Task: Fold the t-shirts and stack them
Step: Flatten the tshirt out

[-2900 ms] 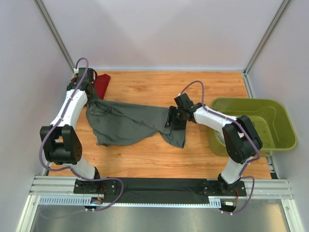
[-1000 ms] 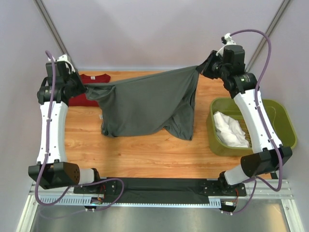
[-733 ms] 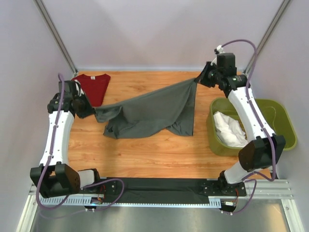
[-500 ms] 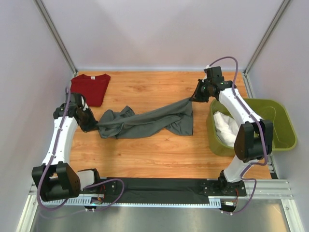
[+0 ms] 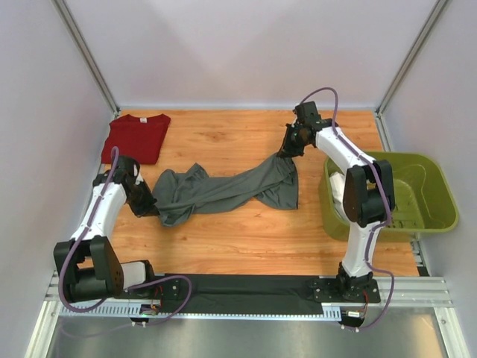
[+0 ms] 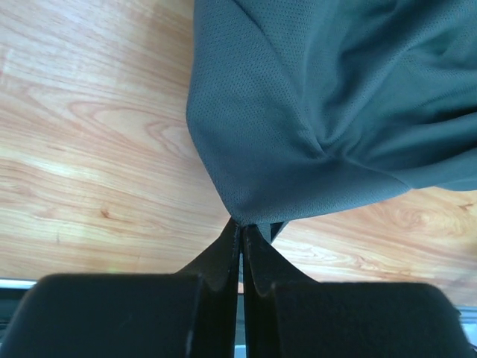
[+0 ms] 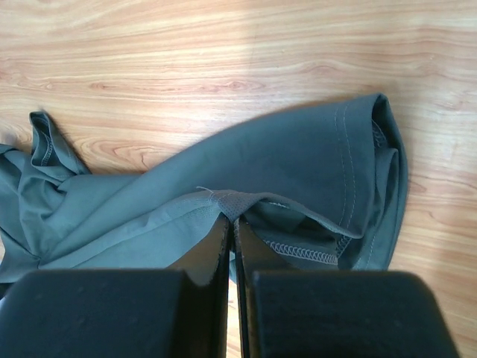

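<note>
Pinching dark grey t-shirt [image 5: 223, 190] at both ends: left end effector [image 5: 151, 211] clamping near-left corner, right end effector [image 5: 286, 149] clamping far-right hem; shirt lying bunched on counter [image 5: 246, 239], long axis running diagonally between them.

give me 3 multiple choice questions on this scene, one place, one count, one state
1. Where does the red t-shirt lie on the table? A far left corner; B near right corner; C centre.
2. How many t-shirts lie on the table? A one; B two; C three.
3. The right pincer is: A open wide; B shut on the grey t-shirt; C shut on nothing.
Answers: 1 A, it sits by the far left edge. 2 B, one red, one grey. 3 B, the wrist view shows it pinching grey fabric.
</note>
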